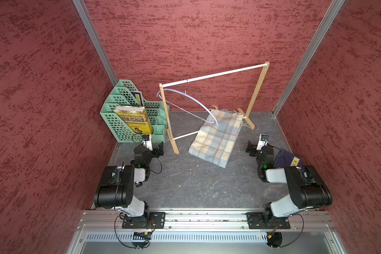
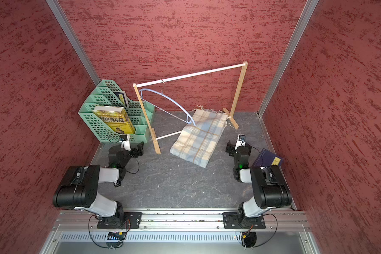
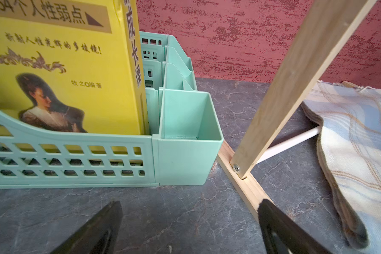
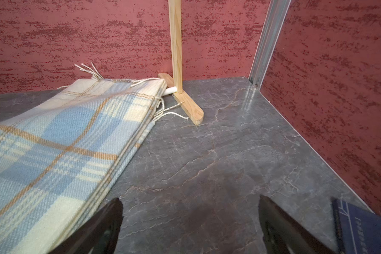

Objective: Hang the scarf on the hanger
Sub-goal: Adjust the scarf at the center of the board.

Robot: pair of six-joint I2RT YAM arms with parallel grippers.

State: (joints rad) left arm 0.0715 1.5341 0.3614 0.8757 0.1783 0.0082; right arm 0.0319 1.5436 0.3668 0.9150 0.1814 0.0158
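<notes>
On the dark tabletop between my arms, the folded plaid scarf of pale blue and cream cloth [image 1: 216,137] lies flat. Its fringed far end rests over the low rod of the tall wooden rack [image 1: 256,91], beneath the thin pale-blue plastic hanger [image 1: 186,93] hooked on the top rail. My left gripper [image 1: 160,149] and right gripper [image 1: 251,148] stand spread wide and empty, one on either side of the cloth. I'd pinch through every layer at one edge and lift evenly, keeping clear of the rack's uprights.
</notes>
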